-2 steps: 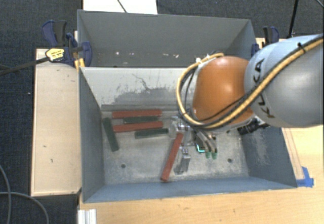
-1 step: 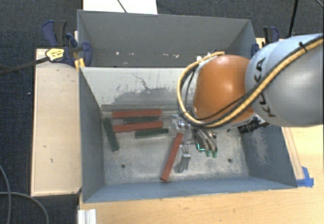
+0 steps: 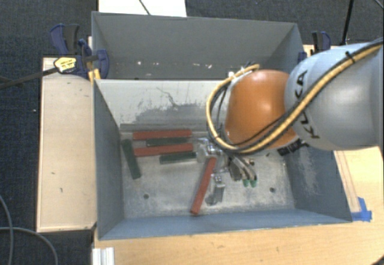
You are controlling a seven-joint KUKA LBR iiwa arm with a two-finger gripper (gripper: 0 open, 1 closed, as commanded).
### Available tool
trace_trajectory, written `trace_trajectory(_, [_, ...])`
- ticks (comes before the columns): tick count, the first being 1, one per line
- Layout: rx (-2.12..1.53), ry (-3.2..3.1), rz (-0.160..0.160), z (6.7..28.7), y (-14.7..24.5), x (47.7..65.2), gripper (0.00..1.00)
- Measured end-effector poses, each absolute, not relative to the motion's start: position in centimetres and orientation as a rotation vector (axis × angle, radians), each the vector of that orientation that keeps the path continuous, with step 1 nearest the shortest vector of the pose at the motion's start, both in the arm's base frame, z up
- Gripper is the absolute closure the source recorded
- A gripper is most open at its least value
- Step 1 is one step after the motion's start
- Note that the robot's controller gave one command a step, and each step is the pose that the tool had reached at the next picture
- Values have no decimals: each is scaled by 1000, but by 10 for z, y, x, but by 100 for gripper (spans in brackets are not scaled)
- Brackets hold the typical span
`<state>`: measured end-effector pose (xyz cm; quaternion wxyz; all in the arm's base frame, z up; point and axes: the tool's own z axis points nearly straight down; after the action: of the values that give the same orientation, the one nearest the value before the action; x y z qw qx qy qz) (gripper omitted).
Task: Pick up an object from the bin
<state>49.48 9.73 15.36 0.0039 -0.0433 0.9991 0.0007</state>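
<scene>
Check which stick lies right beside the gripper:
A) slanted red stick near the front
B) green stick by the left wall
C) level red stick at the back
A: the slanted red stick runs right alongside the gripper. The green stick by the left wall and the level red stick at the back both lie well off to the view's left of it.

One camera looks down into the grey bin (image 3: 180, 42) from above, a little from its near side — fairly close; the arm (image 3: 342, 102) reaches in from the bin's right.
</scene>
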Motion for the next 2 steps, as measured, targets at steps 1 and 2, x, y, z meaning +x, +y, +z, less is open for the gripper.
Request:
trace_trajectory(1, [-655, 3070, 0, 104, 95, 493, 0])
trace_trajectory(2, [-772, 3047, 1, 70, 100, 496, 100])
